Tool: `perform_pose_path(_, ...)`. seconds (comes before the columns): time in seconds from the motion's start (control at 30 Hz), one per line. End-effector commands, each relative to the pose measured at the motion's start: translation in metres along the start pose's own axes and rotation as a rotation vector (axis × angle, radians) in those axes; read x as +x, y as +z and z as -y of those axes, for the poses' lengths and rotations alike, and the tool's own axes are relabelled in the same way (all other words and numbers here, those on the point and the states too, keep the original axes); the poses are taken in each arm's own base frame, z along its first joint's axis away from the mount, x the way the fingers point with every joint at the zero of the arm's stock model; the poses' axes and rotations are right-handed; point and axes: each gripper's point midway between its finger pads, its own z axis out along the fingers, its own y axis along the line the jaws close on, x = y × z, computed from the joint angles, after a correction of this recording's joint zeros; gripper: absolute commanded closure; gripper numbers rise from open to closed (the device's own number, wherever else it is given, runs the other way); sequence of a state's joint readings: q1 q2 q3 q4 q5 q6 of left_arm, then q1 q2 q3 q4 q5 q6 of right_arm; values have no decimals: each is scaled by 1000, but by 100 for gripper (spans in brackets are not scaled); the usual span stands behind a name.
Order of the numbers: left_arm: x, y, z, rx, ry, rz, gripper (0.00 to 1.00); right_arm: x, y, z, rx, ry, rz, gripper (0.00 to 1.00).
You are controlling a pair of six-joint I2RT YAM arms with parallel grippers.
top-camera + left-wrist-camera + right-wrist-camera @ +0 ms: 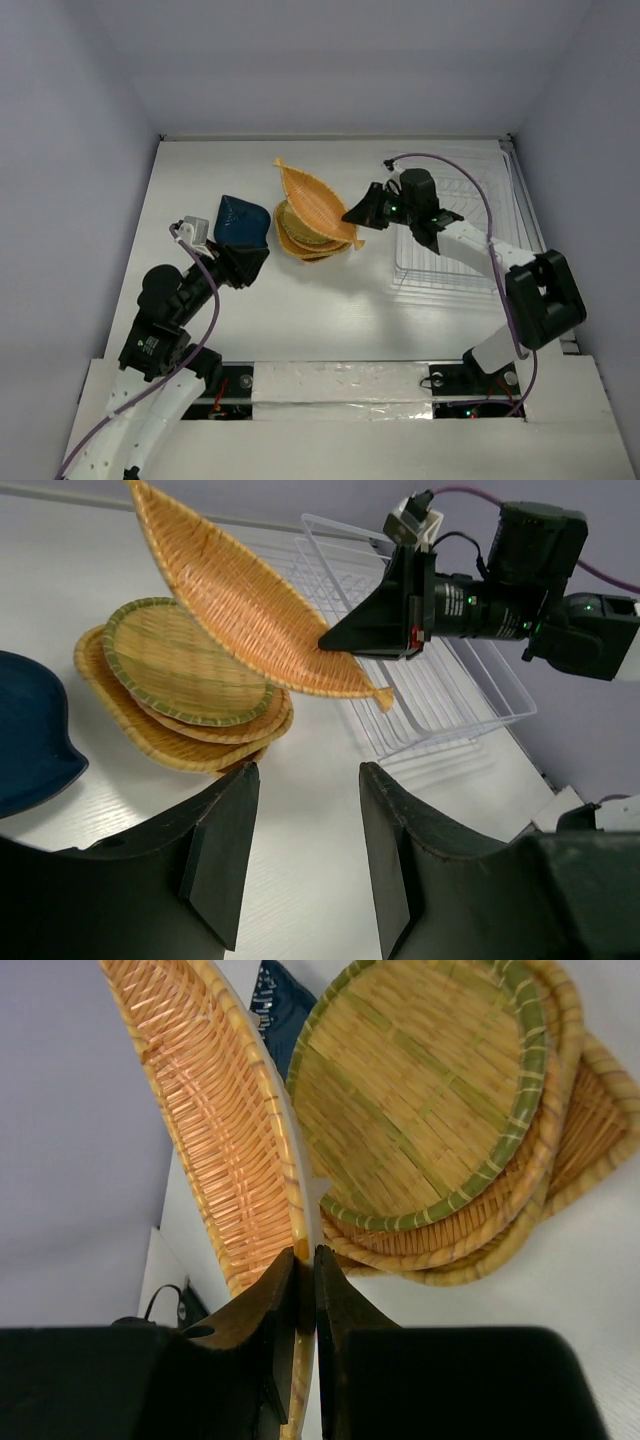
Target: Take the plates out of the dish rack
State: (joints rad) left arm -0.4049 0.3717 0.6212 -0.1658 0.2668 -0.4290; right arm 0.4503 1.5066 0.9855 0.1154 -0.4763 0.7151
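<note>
Right gripper (358, 214) pinches a leaf-shaped woven plate (312, 200) by its rim, tilted above the round wicker stack (300, 243); left gripper (303, 790) gapes, empty.

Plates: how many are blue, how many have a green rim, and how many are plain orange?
Blue plate: 1
Green-rimmed plate: 1
Orange plate held up by the right gripper: 1
Stacked plates under the green-rimmed one, orange: several, packed too close to count
Total: 3 for sure, plus those stacked ones
</note>
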Motion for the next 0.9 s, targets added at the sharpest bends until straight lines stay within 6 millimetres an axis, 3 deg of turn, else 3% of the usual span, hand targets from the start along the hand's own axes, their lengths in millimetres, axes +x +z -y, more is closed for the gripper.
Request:
perform_pose_path(0.0, -11, 2, -3, -10, 2, 40, 59, -23, 12, -46, -173, -47, 41, 96)
perform_pose_path(0.17, -14, 5, -11, -20, 6, 43, 59, -17, 34, -19, -99, -26, 3, 90)
perform_pose_path(0.37, -12, 8, -15, -20, 6, 30, 59, -17, 47, -6, -61, -17, -6, 84)
perform_pose_path(0.63, -16, 7, -18, -36, 5, 42, 59, 0, 62, 23, 6, -3, -72, 75)
perform_pose_path(0.8, -15, 7, -18, -34, 5, 41, 59, -1, 59, 27, 32, -20, -55, 61)
perform_pose_path(0.87, -15, 7, -18, -34, 5, 41, 59, -5, 53, 25, 41, -35, -35, 48)
